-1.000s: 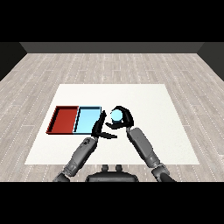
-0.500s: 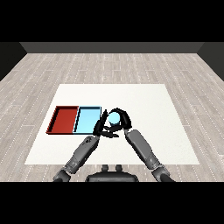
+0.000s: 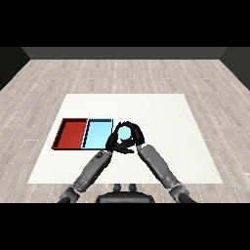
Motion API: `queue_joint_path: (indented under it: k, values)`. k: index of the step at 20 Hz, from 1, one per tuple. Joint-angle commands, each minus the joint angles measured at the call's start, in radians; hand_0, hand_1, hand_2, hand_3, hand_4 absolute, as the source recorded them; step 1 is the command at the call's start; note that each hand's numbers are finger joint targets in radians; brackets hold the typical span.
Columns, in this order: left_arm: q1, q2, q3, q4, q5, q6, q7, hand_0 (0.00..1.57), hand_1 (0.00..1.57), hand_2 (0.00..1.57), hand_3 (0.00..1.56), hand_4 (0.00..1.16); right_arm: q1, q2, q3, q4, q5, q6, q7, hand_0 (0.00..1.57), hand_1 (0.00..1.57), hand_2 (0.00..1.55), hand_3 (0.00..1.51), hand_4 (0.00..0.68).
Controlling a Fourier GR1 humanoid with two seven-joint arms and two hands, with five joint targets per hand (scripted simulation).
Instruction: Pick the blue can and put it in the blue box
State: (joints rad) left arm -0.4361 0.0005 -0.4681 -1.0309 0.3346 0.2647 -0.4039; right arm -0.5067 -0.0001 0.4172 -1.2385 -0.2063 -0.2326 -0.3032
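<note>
Head view: a flat white rectangular table (image 3: 161,117) stands on a grey plank floor (image 3: 122,73). On the table's left part 2 shallow rectangular trays lie side by side, touching along their long edges: a red tray (image 3: 71,133) on the outside and a light blue tray (image 3: 97,133) nearer the middle.

The small light blue can (image 3: 125,132) is just right of the light blue tray, outside its rim and not in either tray. Whether it rests on the table or is lifted off it cannot be told from this angle.

The right hand (image 3: 134,138), black and at the end of a grey forearm coming in from the lower right, is grasping the can: its fingers arch over the top of the can and come down on the far side, so the can shows through the ring they make.

The left hand (image 3: 114,142), on the grey forearm from the lower left, lies close against the can's left side, between the can and the blue tray's right edge. Its fingers overlap the right hand's dark shape, so I cannot tell if they are curled or straight.
</note>
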Motion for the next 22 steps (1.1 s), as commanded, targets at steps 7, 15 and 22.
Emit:
queue_joint_path:
  k: [7, 15, 22]
  values:
    - [-0.061, 0.003, -0.068, 0.053, -0.139, 0.176, 0.008, 0.13, 0.13, 0.45, 0.0, 0.6, -0.048, 0.0, 0.111, 0.034, -0.044, -0.07, -0.013, 1.4, 1.4, 1.44, 1.39, 0.609]
    - [-0.113, 0.036, -0.15, 0.114, -0.301, 0.273, 0.033, 0.0, 0.0, 0.15, 0.0, 0.31, -0.083, -0.001, 0.205, 0.03, -0.088, -0.128, -0.018, 1.46, 1.46, 1.46, 1.39, 0.595]
    - [-0.022, 0.002, -0.09, -0.003, -0.116, 0.3, 0.023, 0.81, 0.81, 0.85, 0.72, 0.69, -0.138, -0.001, 0.173, 0.005, -0.115, -0.129, 0.068, 1.44, 1.44, 1.45, 1.39, 0.602]
